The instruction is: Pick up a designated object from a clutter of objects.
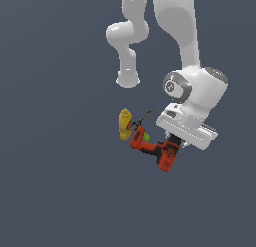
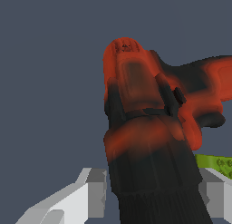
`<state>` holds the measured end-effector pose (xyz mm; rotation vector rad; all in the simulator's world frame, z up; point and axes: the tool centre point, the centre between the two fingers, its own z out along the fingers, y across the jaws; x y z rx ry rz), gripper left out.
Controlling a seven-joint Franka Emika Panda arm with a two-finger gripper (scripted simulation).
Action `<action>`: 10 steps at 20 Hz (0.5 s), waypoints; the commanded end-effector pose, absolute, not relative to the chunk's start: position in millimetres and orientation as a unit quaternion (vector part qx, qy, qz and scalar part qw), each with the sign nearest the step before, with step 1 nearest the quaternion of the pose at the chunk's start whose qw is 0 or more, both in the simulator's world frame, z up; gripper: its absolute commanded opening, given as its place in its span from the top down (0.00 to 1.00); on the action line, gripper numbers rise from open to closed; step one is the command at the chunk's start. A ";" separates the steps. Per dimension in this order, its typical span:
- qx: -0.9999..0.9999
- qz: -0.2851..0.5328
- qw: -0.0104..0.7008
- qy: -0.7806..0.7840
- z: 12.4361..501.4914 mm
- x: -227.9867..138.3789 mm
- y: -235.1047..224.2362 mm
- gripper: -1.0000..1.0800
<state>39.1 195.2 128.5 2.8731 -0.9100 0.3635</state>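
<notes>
In the exterior view, going left to right, the yellow bottle (image 1: 124,123) is lying farthest from the gripper (image 1: 172,141), the thin black tool (image 1: 142,118) and a tiny green piece (image 1: 146,136) are sitting nearer, and the red-orange power drill (image 1: 152,148) is reaching right under the hand, one end directly below it.

In the wrist view the drill (image 2: 145,128) is filling the space between the two pale fingers (image 2: 93,191), which are standing wide on either flank of its dark, ribbed end. I cannot tell whether the pads are touching it, so I cannot say whether the hand is holding the drill. The green piece (image 2: 217,164) is showing just beside the far finger.

The step in hand looks like lifting the drill. To do it well, the hand probably needs to have both pads squarely on the body. Squeezing evenly should stop the L-shaped tool from twisting. The green piece risks getting knocked.
</notes>
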 end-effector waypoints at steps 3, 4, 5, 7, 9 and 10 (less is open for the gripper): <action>0.945 0.123 0.051 -0.300 174.9 33.6 174.8 1.00; 0.945 0.122 0.050 -0.299 184.6 31.8 170.3 1.00; 0.945 0.122 0.050 -0.299 194.5 30.1 165.5 1.00; 0.945 0.122 0.050 -0.299 214.8 26.7 155.8 1.00; 0.945 0.122 0.050 -0.299 235.9 23.2 145.7 1.00; 0.945 0.122 0.050 -0.299 246.9 21.4 140.5 1.00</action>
